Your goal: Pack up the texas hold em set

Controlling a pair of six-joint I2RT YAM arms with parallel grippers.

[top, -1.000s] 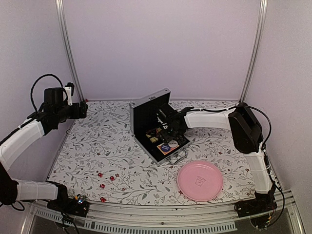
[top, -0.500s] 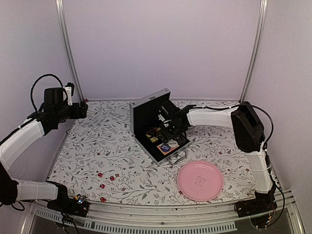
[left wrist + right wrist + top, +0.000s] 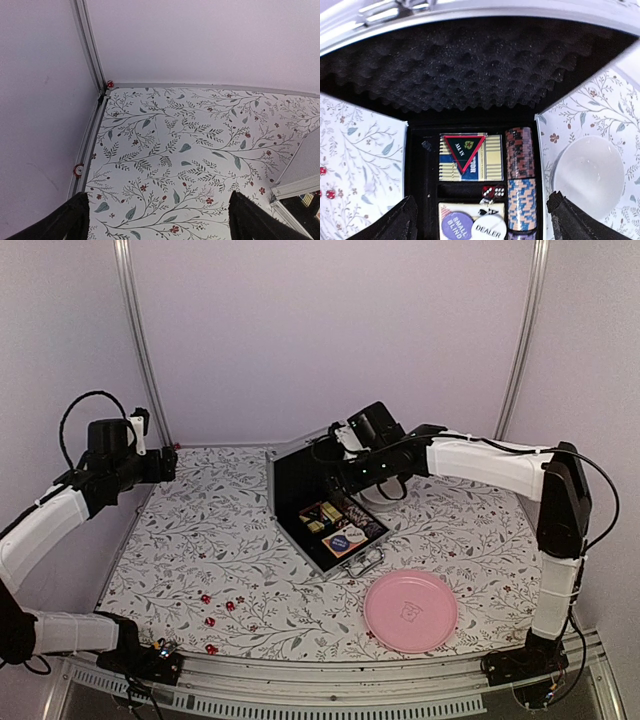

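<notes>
My right gripper [image 3: 485, 220] has its jaws apart and empty. It hangs above the open case [image 3: 300, 480], which sits mid-table with the lid up. A second ago this gripper was down in the tray; it has since lifted clear and back. Red dice [image 3: 493, 191] lie in their slot beside the chips [image 3: 521, 200], so I judge one deposit complete. More loose dice [image 3: 230, 606] remain on the table near the front left. The left gripper [image 3: 160, 225], jaws also apart, is parked at the far-left corner, unchanged.
</notes>
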